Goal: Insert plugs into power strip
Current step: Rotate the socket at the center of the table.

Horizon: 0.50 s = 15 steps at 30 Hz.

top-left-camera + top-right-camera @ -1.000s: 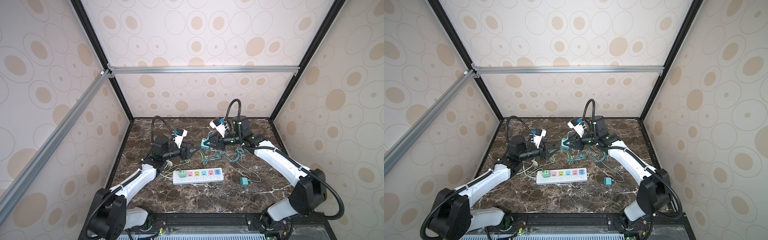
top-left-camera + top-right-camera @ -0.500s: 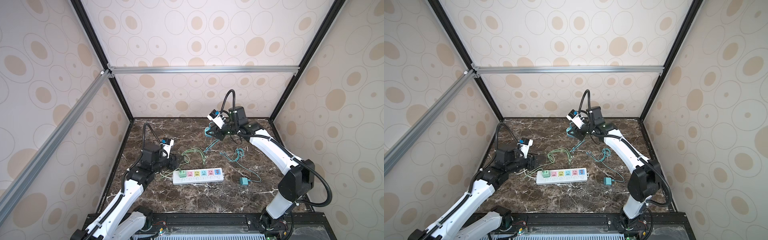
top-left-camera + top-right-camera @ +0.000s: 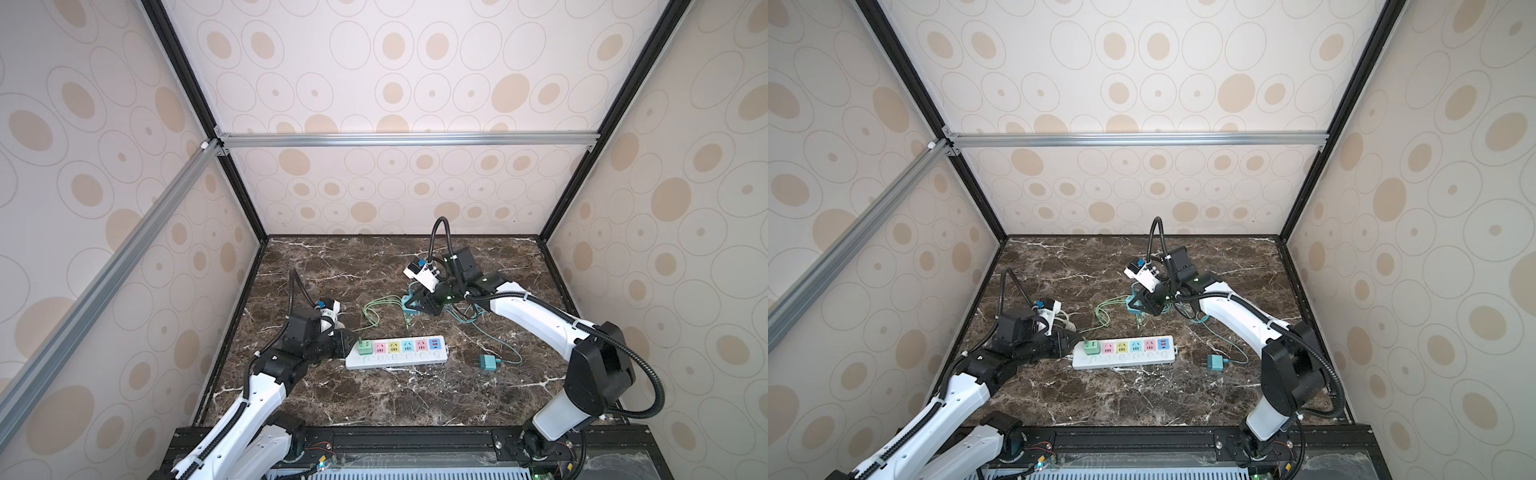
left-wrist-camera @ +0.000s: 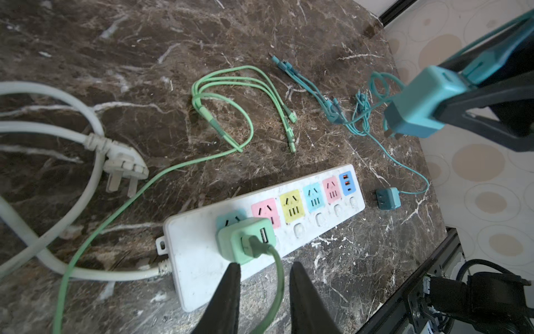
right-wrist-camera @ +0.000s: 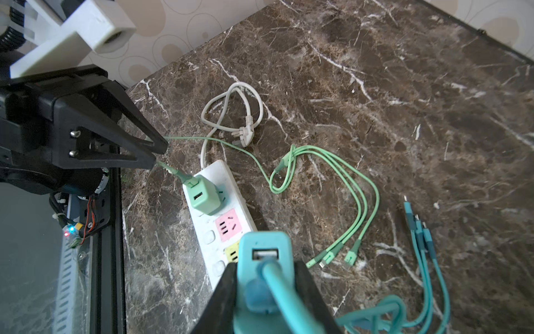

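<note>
Left fingers (image 4: 235, 274), pulled nearer since a second ago, parted beside mint plug (image 4: 245, 241) seated in power strip (image 4: 190, 260) leftmost socket, right fingers (image 5: 225, 289), lower now, clenched on teal plug (image 5: 260, 260) above bench (image 3: 374, 399), beyond the strip.

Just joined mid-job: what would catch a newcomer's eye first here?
A mint green plug sits in the blue end socket of the power strip. The right gripper holds a teal plug in its jaws above the table, and a darker teal plug lies loose past the strip's other end.
</note>
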Tool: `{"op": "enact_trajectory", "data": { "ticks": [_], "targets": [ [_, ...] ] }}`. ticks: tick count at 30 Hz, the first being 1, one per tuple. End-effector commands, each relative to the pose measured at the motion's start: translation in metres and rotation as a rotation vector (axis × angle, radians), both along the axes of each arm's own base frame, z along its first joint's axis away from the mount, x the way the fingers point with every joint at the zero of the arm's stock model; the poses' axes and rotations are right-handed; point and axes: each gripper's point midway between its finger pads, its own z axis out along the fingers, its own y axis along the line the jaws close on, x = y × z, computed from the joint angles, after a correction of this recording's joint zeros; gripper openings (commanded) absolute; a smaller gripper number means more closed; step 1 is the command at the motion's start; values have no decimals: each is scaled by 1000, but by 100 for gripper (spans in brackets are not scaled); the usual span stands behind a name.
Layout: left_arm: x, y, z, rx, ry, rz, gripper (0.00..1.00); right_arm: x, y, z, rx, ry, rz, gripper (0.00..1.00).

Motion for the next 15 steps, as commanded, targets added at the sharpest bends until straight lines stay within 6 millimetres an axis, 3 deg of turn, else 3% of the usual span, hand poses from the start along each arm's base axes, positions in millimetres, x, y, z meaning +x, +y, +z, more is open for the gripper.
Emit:
{"op": "enact_trajectory", "data": {
  "ticks": [1,4,8,13,15],
  "targets": [
    [5,18,-8,30,35,131,29,-8,11,15,73,-27,26,12],
    [13,23,-25,28,71,204,24,-17,20,-1,51,-1,65,12],
    [22,15,-38,-19,81,206,23,-26,32,-16,45,40,107,10],
    [31,-3,-20,-89,25,125,24,-29,39,-25,52,62,118,8],
    [32,3,-18,-60,25,145,27,-30,41,-28,53,67,117,8]
  ]
}}
